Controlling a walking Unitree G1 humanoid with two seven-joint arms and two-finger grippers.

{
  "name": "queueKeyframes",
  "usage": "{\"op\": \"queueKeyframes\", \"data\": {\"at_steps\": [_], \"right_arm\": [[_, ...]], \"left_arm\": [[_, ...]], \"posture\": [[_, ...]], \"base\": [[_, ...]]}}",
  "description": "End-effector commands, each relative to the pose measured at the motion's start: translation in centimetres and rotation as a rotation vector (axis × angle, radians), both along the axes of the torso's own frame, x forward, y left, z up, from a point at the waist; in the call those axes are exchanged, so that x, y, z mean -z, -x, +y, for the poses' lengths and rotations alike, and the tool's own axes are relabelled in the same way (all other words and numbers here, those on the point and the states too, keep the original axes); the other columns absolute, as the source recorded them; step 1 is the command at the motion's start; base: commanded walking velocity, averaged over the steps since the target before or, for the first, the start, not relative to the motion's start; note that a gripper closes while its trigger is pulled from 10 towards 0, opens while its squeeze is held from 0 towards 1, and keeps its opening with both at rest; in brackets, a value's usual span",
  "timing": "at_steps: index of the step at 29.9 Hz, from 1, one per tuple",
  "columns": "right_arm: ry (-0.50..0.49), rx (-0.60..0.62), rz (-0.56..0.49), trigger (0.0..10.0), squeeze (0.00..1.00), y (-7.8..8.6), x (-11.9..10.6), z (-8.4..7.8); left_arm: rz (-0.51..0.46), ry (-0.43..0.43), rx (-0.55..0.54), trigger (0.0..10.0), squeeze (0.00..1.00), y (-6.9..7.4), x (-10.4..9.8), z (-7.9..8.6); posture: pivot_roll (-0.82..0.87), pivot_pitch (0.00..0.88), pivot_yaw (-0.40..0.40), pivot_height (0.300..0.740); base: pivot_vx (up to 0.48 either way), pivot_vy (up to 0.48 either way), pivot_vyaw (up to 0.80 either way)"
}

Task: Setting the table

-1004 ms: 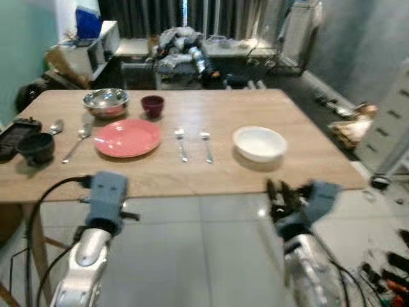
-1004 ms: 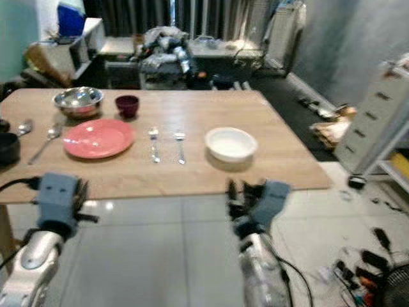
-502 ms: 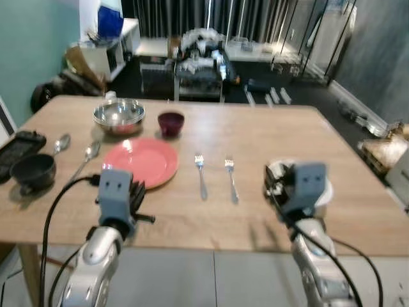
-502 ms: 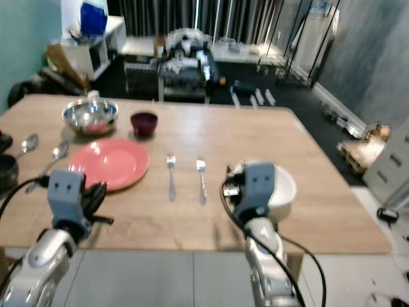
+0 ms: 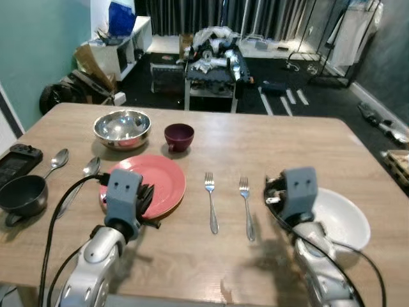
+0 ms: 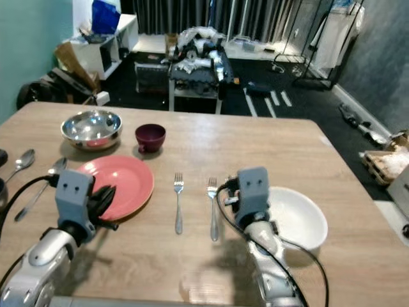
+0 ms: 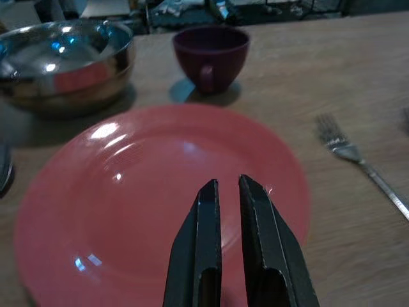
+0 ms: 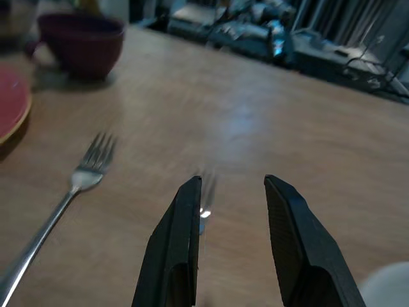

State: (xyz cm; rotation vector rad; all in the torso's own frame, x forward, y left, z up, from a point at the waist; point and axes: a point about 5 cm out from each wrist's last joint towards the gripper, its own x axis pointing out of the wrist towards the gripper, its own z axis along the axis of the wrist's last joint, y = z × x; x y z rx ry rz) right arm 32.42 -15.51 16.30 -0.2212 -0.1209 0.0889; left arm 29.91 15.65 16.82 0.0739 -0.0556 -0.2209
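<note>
On the wooden table (image 5: 287,147) lie a pink plate (image 5: 166,179), two forks (image 5: 211,201) (image 5: 246,208) side by side, and a white bowl (image 5: 342,217) at the right. A steel bowl (image 5: 122,128) and a maroon cup (image 5: 179,136) stand behind the plate. My left gripper (image 7: 227,185) hovers over the plate's near part, its fingers almost together with nothing between them. My right gripper (image 8: 230,182) is open above the bare wood by the right fork (image 8: 77,179), just left of the white bowl.
Two spoons (image 5: 56,160) (image 5: 86,171) lie left of the plate. A black mug (image 5: 22,195) and a black device (image 5: 16,160) sit at the table's left edge. Behind the table, clutter and a low shelf (image 5: 211,61) cover the dark floor.
The camera has come up close to the table. Both arms, which hung before the table's front edge, are now raised over the tabletop.
</note>
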Motion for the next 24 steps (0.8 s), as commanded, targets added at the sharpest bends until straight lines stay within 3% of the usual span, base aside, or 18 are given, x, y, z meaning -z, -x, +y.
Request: {"op": "queueKeyframes", "data": {"at_steps": [1,6,10,11,16,17,18,20,24], "right_arm": [[0.060,0.035,0.073,10.0,0.00,0.0,1.1,-0.7],[0.061,0.018,0.111,10.0,0.00,-0.1,1.5,-0.6],[0.014,0.018,0.180,10.0,0.00,0.1,2.4,-0.6],[-0.003,0.018,0.202,10.0,1.00,0.2,2.7,-0.6],[-0.013,0.018,0.217,10.0,1.00,0.3,2.9,-0.5],[-0.076,-0.016,0.246,10.0,1.00,0.6,3.2,0.2],[-0.076,-0.016,0.246,10.0,1.00,0.6,3.2,0.2],[-0.191,-0.081,0.298,10.0,1.00,1.1,3.9,2.1],[-0.245,-0.105,0.321,10.0,1.00,0.8,4.4,3.6]], "left_arm": [[0.028,-0.028,0.032,10.0,0.00,0.5,0.4,0.0],[0.060,-0.078,0.064,10.0,0.00,0.8,0.6,0.6],[0.085,-0.162,0.061,10.0,0.00,1.5,0.2,2.7],[0.085,-0.174,0.047,10.0,0.00,1.6,0.0,3.3],[0.085,-0.180,0.038,10.0,0.00,1.7,-0.1,3.7],[0.085,-0.197,0.021,10.0,0.00,1.9,-0.3,4.1],[0.085,-0.197,0.021,10.0,0.00,1.9,-0.3,4.1],[0.084,-0.219,0.000,10.0,0.00,2.3,-0.6,4.5],[0.082,-0.224,-0.004,10.0,0.00,2.4,-0.7,4.2]], "posture": [[0.12,0.050,0.049,0.740],[0.14,0.061,0.039,0.740],[0.16,0.083,0.024,0.740],[0.16,0.094,0.020,0.740],[0.17,0.097,0.019,0.740],[0.18,0.116,0.014,0.740],[0.18,0.116,0.014,0.740],[0.19,0.132,0.009,0.740],[0.20,0.139,0.005,0.740]], "base": [[0.000,0.000,0.00],[0.000,0.000,0.00],[0.000,0.000,0.00],[0.000,0.000,0.00],[0.000,0.000,0.00],[0.000,0.000,0.00],[0.000,0.000,0.00],[0.000,0.000,0.00],[0.000,0.000,0.00]]}}
